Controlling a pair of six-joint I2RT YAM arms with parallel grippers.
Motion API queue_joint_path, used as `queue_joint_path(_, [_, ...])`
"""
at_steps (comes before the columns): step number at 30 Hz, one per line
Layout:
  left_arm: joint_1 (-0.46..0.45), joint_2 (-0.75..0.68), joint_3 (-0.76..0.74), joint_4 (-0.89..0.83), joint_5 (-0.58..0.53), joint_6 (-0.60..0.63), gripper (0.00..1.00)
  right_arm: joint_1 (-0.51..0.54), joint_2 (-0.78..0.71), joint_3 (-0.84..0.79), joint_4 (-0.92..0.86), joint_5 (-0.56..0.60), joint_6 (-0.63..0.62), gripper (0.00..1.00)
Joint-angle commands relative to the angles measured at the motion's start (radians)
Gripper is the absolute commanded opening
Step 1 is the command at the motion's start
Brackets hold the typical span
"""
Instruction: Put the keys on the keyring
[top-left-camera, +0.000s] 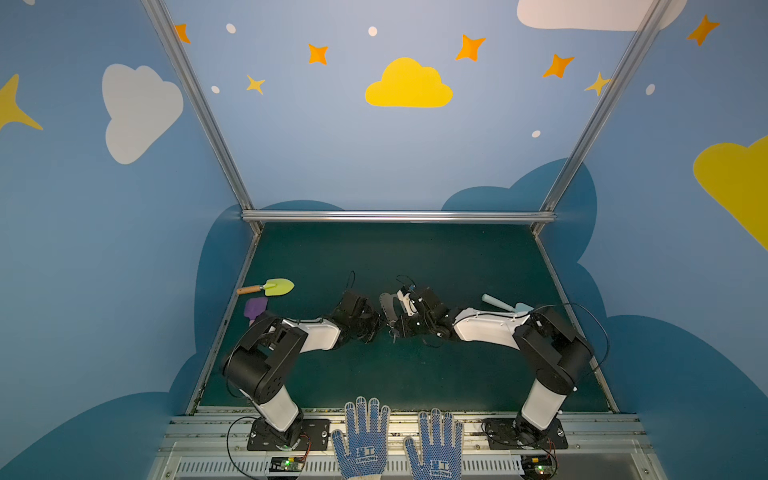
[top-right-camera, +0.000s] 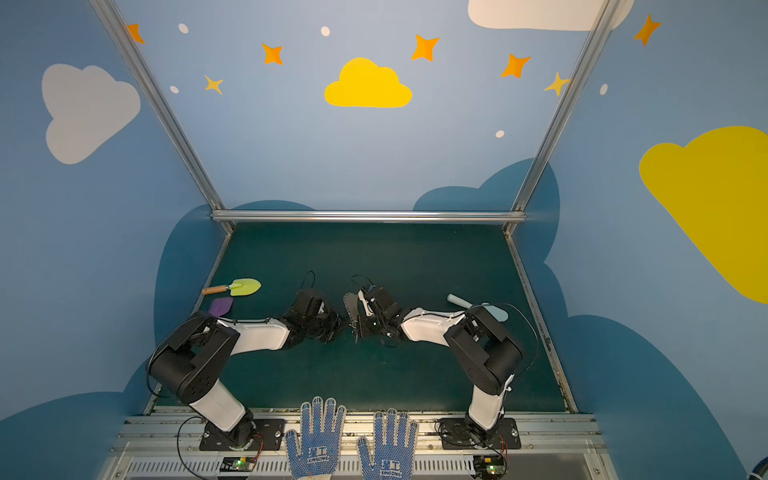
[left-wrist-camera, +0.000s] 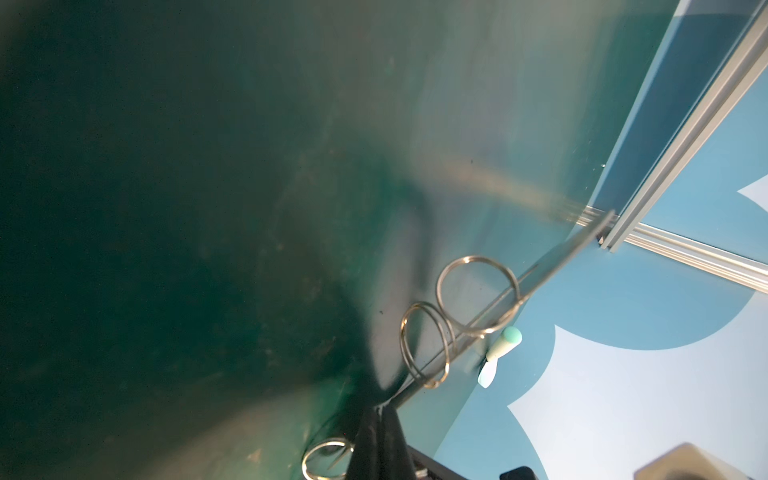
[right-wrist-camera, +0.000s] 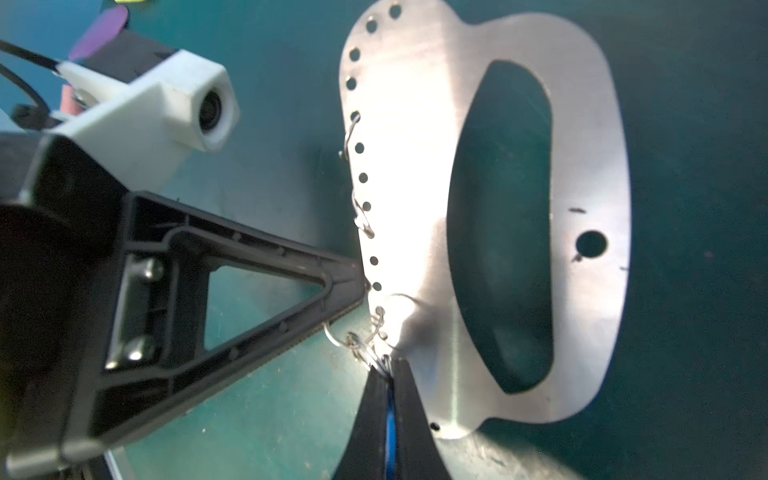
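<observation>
**A:** Right — left gripper (left-wrist-camera: 379, 415) clamped shut on the holed edge of the keyring (right-wrist-camera: 415, 166). The plate looks raised off the green mat (top-left-camera: 374, 257), mid-table, between the arms. The right gripper (right-wrist-camera: 388, 374) is pinched tight on the keys (right-wrist-camera: 390, 419). Only the blue tag shows between those jaws; key blade not clear.

**B:** Handling?

**A:** Plate looks thin, stiff, light, slick metal, so an edge grip could pivot. Its wire rings (left-wrist-camera: 478, 295) look springy, fiddly, apt to swing.

**B:** Where to hold?

**A:** Keys by the tag, close behind the split ring (right-wrist-camera: 363, 348), so the loop can't wander. Plate beside the target hole, as now.
</observation>
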Motion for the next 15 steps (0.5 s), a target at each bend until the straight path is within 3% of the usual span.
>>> queue_joint_path(1, [0.016,-0.033,0.009,0.115,-0.045,0.000,0.04,0.039,0.079,-0.017,-0.305,-0.094,-0.055,0.00])
queue_joint_path(7, [0.015,-0.024,0.007,0.144,-0.026,0.001,0.04,0.061,0.084,0.022,-0.325,-0.082,-0.083,0.00])
queue_joint_path(15, [-0.007,0.034,0.062,0.220,0.067,0.028,0.04,0.072,0.151,0.119,-0.412,-0.155,-0.147,0.00])
